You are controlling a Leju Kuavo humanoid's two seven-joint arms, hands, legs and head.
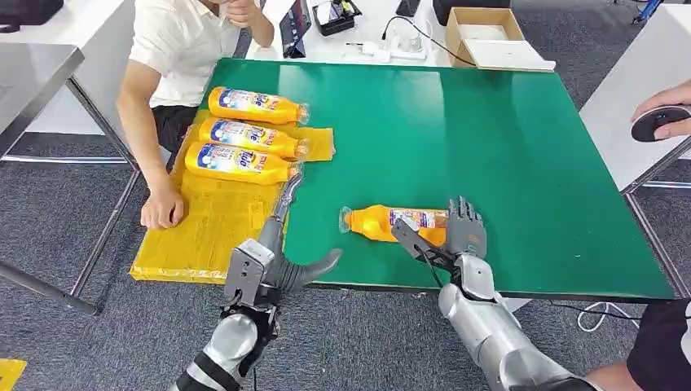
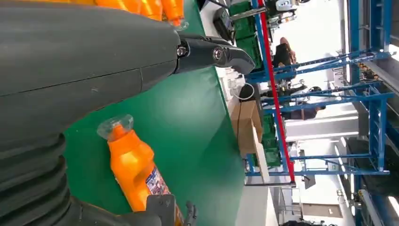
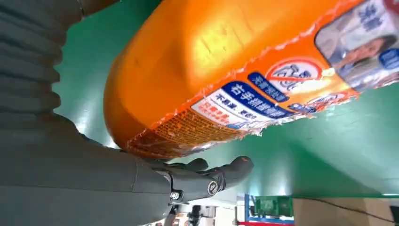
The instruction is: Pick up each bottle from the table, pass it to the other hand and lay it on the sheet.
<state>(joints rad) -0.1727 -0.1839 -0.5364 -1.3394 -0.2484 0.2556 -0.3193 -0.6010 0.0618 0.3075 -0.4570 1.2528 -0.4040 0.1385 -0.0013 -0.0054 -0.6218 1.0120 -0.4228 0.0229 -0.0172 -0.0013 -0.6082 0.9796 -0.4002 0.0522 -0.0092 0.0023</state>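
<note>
One orange bottle [image 1: 389, 221] lies on its side on the green table [image 1: 505, 147] near the front edge, its cap pointing left. My right hand [image 1: 458, 235] is at the bottle's base, with the fingers straight up behind it and the thumb in front; the bottle rests on the table. Seen close in the right wrist view, the bottle [image 3: 226, 61] lies against my right hand [image 3: 94, 183]. My left hand [image 1: 277, 259] hovers open and holding nothing at the front edge, between the yellow sheet [image 1: 212, 232] and the bottle [image 2: 134, 169]. Three orange bottles [image 1: 244, 134] lie side by side on the sheet.
A person sits at the table's left, one hand [image 1: 163, 208] resting on the sheet's left edge. Another person's hand [image 1: 664, 120] holds a dark object at the right. A cardboard box [image 1: 485, 32] and cables stand beyond the far edge.
</note>
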